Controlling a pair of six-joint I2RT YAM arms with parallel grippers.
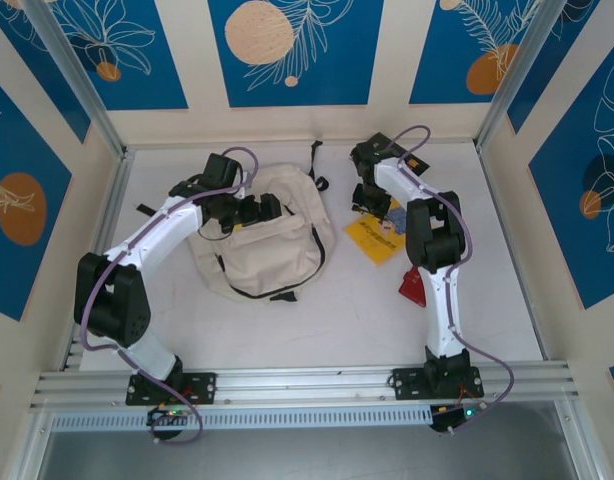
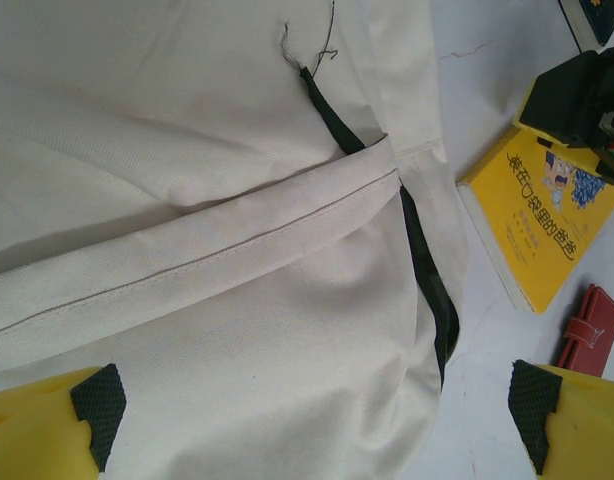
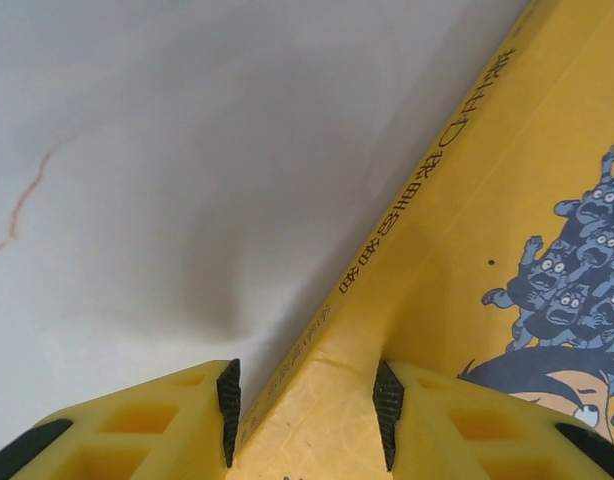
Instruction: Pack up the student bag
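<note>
White tabletop point(image 1: 337, 330), blue-panelled walls point(image 1: 287, 50); left pincer point(image 2: 312, 410) wide, right pincer point(image 3: 307, 410) part open over book point(image 3: 437, 280)

Your white table point(image 1: 287, 330) carries a cream canvas backpack point(image 1: 262, 255). Right of it lie a yellow book point(image 1: 377, 238) and, nearer the front edge, a red wallet point(image 1: 412, 287).

Place: robot lab test cell, no doubt about it.
Frame: bare aluminium posts point(image 1: 75, 80) up the corners, slotted rail point(image 1: 307, 382) across the near edge.
Walls: cream boards faced with printed blue panels point(image 1: 292, 50), white leaves and orange discs, boxing in three sides like a backdrop.
Machines: left arm point(image 1: 157, 230) and right arm point(image 1: 442, 300) bolted down at that rail, purple cables point(image 1: 510, 381) looping off the bases.
Surface: plain white table point(image 1: 337, 325), faintly marked, student bag point(image 1: 272, 250) laid out on it.
</note>
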